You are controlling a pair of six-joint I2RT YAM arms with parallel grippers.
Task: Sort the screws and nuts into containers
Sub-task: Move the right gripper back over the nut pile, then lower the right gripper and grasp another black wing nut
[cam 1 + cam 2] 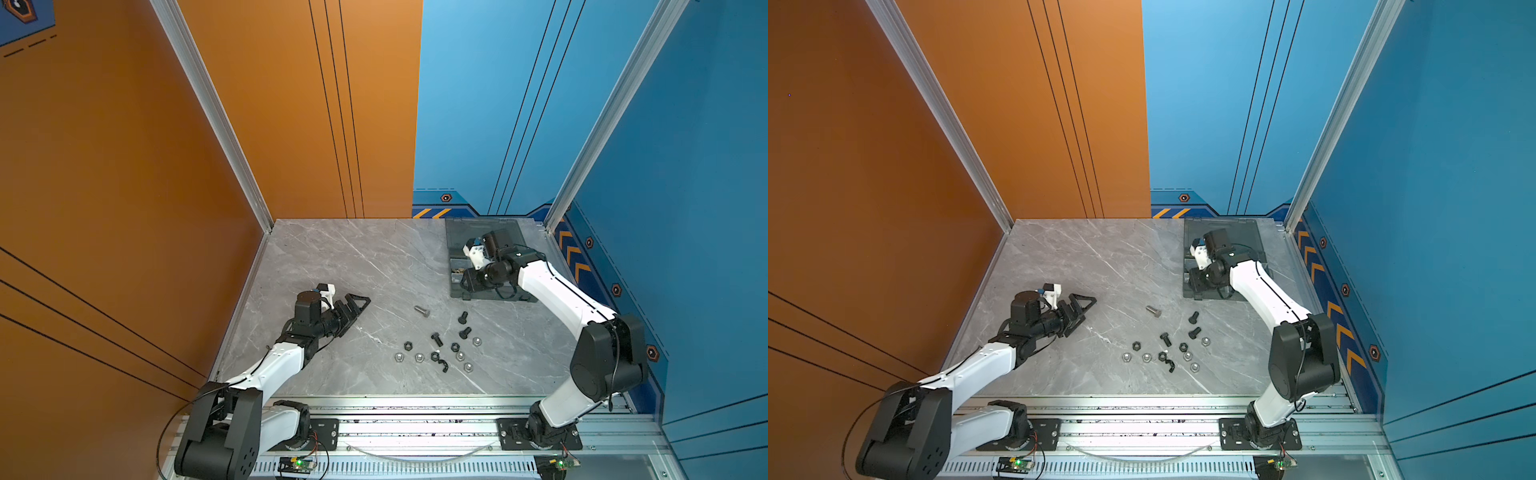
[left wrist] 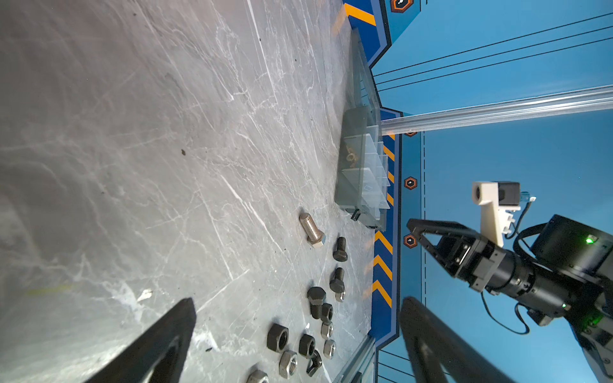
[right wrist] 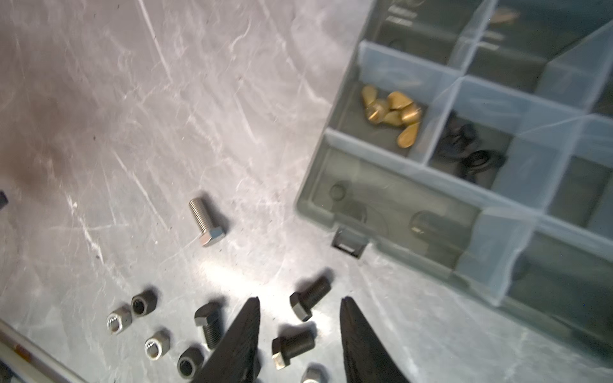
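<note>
— On the left of the grey marble table [image 1: 332, 257], what do we have?

— We have the left gripper [image 1: 362, 301] turned on its side, its jaws spread wide with nothing between them. It is well apart from the loose hardware.

— And toward the middle?

— We count one silver screw [image 1: 422, 311] lying by itself at the far left of the scatter. Closer to the near edge, three black screws [image 1: 463, 318] lie among the nuts [image 1: 419, 357], some silver and some black. A loose black wing nut [image 1: 444, 365] sits at the near side of the cluster. We see every one of these resting on the bare table, none in the box.

— What stands on the right?

— We see the smoky-grey organiser box [image 3: 315, 199] in the far right corner, its lid [image 1: 469, 230] laid open flat behind it. Clear dividers [image 3: 481, 185] split it into compartments [image 3: 391, 212]. One compartment on the box's left side holds brass wing nuts [image 3: 394, 112]. The compartment just beside that one holds black wing nuts [image 3: 464, 149].

— And the arm there?

— We find the right gripper [image 3: 299, 300] hovering over the box's near left corner. Its fingers are parted and it grips nothing.
</note>
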